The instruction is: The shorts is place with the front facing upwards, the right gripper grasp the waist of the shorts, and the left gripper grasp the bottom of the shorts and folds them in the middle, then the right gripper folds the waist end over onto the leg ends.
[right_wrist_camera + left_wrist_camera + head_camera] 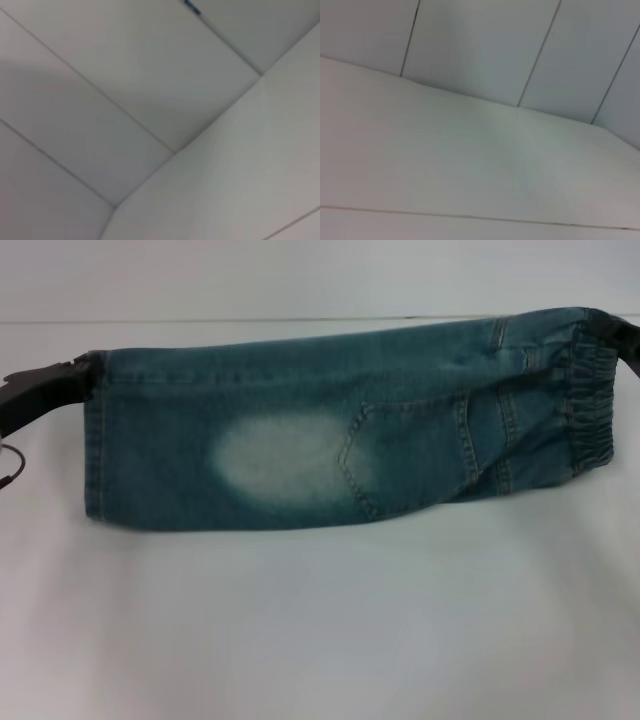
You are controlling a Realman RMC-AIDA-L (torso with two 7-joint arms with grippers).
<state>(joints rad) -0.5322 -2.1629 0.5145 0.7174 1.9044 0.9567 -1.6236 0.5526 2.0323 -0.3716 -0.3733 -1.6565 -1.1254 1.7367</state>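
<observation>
The shorts (340,430) hang folded lengthwise above the white table (320,630), long axis left to right, hem (95,440) on the left, gathered waistband (590,410) on the right and slightly higher; the left gripper (75,375) pinches the top corner at the hem end; the right gripper (612,335) clamps the waistband's top corner; faded denim, pale oval patch (280,460), stitched pocket (400,455).

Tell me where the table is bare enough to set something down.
The wide white table in front of the shorts is bare. It is crowded at the shorts' ends: the left gripper at the hems, the right gripper at the waistband.
</observation>
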